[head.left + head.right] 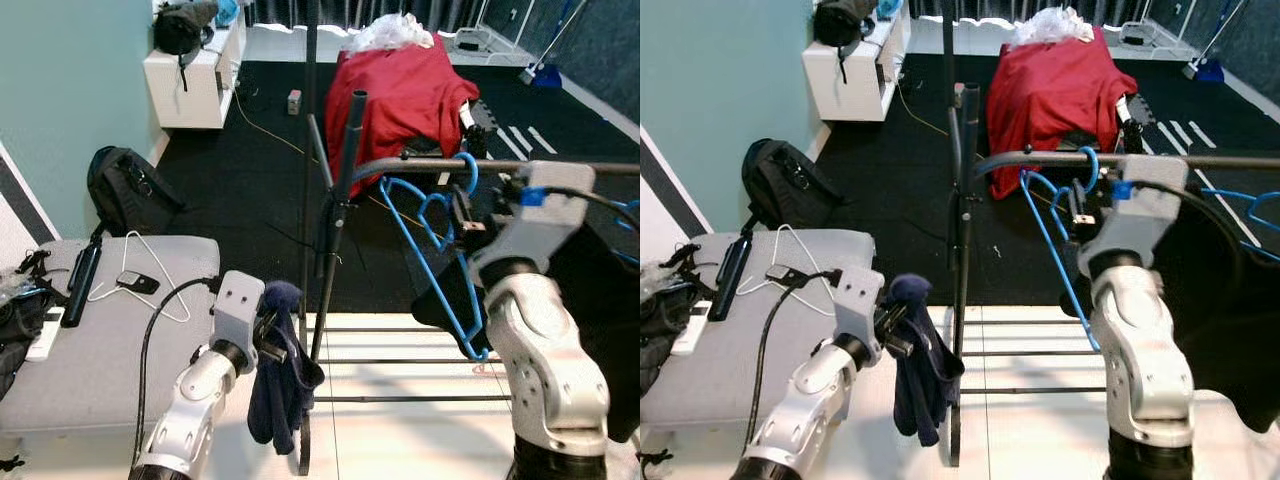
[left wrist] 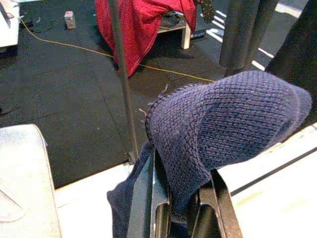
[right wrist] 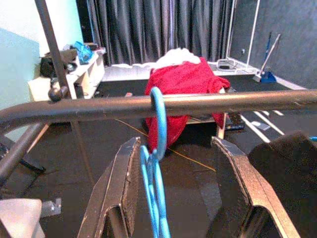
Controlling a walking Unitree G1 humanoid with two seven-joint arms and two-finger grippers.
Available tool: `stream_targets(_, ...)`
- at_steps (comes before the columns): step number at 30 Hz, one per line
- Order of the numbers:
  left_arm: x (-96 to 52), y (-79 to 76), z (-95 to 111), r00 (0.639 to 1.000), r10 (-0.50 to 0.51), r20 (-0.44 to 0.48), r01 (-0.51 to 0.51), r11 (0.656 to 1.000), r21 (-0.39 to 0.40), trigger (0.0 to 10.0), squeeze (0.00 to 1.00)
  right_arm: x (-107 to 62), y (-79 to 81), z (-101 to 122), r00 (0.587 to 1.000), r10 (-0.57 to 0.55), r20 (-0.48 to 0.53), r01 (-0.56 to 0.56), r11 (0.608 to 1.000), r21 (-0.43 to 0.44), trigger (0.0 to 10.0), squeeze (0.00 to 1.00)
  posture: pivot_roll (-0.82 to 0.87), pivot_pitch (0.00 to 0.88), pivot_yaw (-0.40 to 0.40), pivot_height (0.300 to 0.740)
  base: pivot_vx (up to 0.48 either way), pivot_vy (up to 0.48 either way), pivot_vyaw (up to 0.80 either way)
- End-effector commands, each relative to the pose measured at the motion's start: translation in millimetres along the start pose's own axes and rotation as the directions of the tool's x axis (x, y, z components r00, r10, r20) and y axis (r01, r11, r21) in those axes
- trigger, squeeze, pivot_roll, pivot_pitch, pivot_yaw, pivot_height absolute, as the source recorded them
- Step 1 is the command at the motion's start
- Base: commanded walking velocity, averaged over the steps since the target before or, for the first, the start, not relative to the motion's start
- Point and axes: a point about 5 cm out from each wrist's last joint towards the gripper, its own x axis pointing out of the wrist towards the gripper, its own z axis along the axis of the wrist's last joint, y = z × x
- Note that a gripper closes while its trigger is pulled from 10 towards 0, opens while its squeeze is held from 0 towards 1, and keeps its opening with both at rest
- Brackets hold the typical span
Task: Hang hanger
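Observation:
A blue plastic hanger point(image 1: 440, 260) hangs by its hook point(image 3: 157, 116) over the dark horizontal rail point(image 3: 223, 103) of a clothes rack. My right gripper point(image 3: 173, 183) is raised just below the rail and stands open. The hanger's neck lies between its two black fingers, close to one finger point(image 3: 119, 183). Lower down, beside the rack's upright post point(image 1: 345, 180), my left gripper point(image 2: 183, 208) is shut on a navy knitted garment point(image 1: 283, 380). The garment droops from the fingers towards the floor.
A dark garment point(image 1: 600, 300) hangs on the rail at the right, with another blue hanger point(image 1: 1255, 215) beyond it. A red cloth point(image 1: 400, 90) covers furniture behind the rack. A grey bench point(image 1: 110, 340) with cables stands at left, near a black backpack point(image 1: 125, 190).

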Motion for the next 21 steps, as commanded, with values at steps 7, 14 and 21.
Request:
stream_targets(7, -12.4, 29.0, 2.0, 0.981, 0.189, 0.039, -0.191, 0.981, 0.036, 10.0, 0.0, -27.7, 18.4, -3.9, 0.972, 0.229, 0.054, -0.225, 0.972, -0.074, 10.0, 0.0, -0.13, 0.103, -0.015, 0.74, 0.0, 0.0, 0.0)
stream_targets(14, -22.2, 50.9, -1.6, 0.933, 0.356, 0.044, -0.358, 0.932, 0.06, 10.0, 0.0, -36.5, 38.5, -26.2, 0.906, 0.422, -0.047, -0.424, 0.904, -0.052, 10.0, 0.0, -0.12, 0.093, -0.033, 0.74, 0.0, 0.0, 0.0)
stream_targets(21, -33.3, 47.4, -14.6, 0.941, 0.339, -0.015, -0.337, 0.939, 0.069, 10.0, 0.0, -47.8, 34.2, -66.0, 0.861, 0.375, -0.345, -0.399, 0.917, 0.0, 10.0, 0.0, -0.11, 0.083, -0.039, 0.74, 0.0, 0.0, 0.0)
